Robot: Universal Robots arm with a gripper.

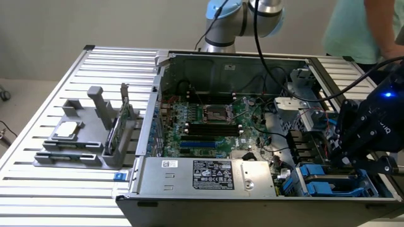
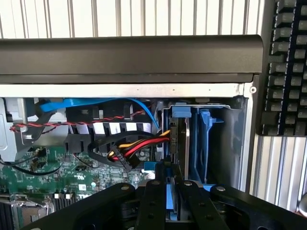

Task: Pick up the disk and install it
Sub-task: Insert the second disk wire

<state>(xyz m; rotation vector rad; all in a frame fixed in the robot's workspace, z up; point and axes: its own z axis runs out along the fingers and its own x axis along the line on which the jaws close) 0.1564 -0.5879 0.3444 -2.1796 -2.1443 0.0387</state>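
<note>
1. One claw [image 1: 353, 165] hangs over the drive bay at the near corner of the computer case [image 1: 221, 71], on the exterior view's right.
2. Claw [image 2: 172, 196] is closed on the disk [image 2: 178, 139]; its black fingers [image 2: 153, 201] clamp the disk's edge from both sides.
3. Disk stands on edge, partly down in the blue-railed bay [image 2: 206, 139], beside the red, yellow and black cable bundle [image 2: 134, 148].
4. Blue brackets [image 1: 319, 182] are visible in the bay below the claw.
5. Grey holder [image 1: 82, 137] on the slatted bench [image 1: 38, 189], exterior view's left, carries a small silver chip [image 1: 67, 129] and an upright green card [image 1: 121, 123].
6. Person [image 1: 363, 28] stands at the far right.
</note>
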